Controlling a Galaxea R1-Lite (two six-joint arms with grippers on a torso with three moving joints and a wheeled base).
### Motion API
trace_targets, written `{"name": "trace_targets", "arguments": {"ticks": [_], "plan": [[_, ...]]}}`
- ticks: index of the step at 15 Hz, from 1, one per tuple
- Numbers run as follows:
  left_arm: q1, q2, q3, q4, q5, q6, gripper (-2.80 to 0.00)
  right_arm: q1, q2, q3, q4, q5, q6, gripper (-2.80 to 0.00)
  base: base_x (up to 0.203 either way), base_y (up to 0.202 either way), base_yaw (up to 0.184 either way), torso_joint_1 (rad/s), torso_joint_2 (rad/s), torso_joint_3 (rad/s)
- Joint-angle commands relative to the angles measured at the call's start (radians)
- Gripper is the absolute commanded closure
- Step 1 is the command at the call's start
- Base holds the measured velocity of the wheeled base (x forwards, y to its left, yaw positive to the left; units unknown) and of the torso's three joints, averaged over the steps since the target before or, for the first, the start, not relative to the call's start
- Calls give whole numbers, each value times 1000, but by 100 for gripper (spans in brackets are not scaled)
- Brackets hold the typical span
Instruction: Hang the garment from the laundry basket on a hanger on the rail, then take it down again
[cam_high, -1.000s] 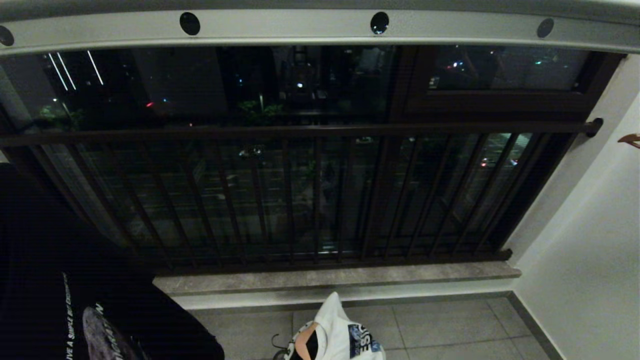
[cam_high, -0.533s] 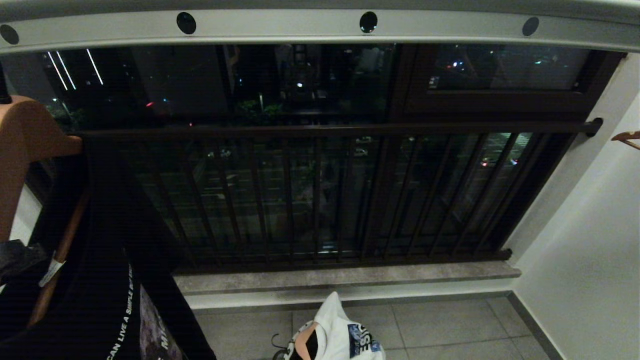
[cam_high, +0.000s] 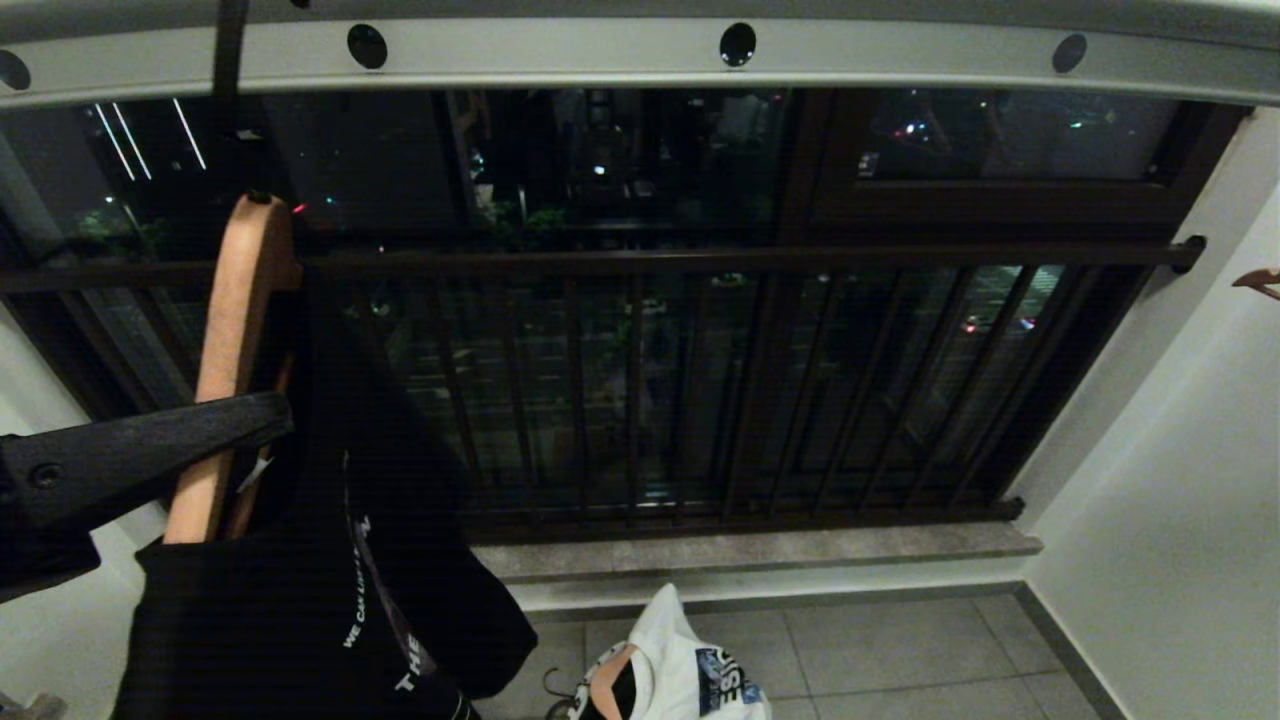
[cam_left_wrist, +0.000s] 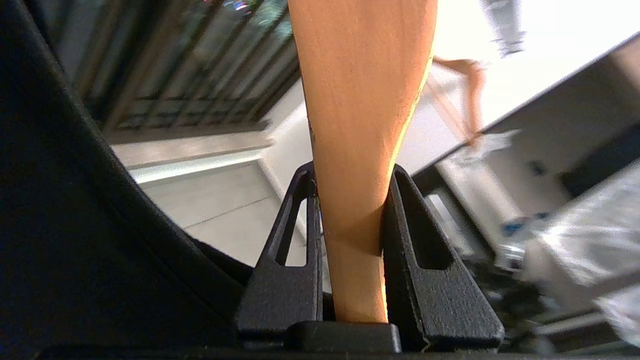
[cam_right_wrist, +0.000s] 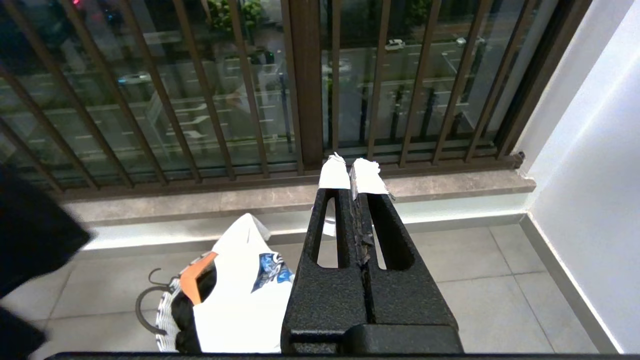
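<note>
While the black shirt (cam_high: 300, 610) drapes from the wooden hanger (cam_high: 235, 340), the left gripper (cam_left_wrist: 350, 240) clamps the hanger's wooden arm between its jaws, at the left of the head view. Compared with a second ago, the hanger and shirt have shifted toward the middle of the view, and the dark hook (cam_high: 228, 60) now reaches up across the rail (cam_high: 560, 55). Whether the hook is seated over the rail cannot be told. This indicates the hanging step is close to completion; release appears premature until seating is confirmed. The right gripper (cam_right_wrist: 357, 175) is closed, holds nothing and stays parked above the floor. Below it, the laundry basket (cam_right_wrist: 165, 330) holds a white garment (cam_right_wrist: 240, 295) and another hanger.
</note>
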Motion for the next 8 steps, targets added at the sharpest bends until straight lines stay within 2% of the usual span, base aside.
{"name": "trace_targets", "arguments": {"ticks": [1,5,8], "plan": [[32,62,-1,-6,-2,11,0,0,1,0,0,0,0,0,0,0,0,0,0,0],[110,74,72,-174,-11,-23,0,0,1,0,0,0,0,0,0,0,0,0,0,0],[110,71,78,-178,-32,-25,0,0,1,0,0,0,0,0,0,0,0,0,0,0]]}}
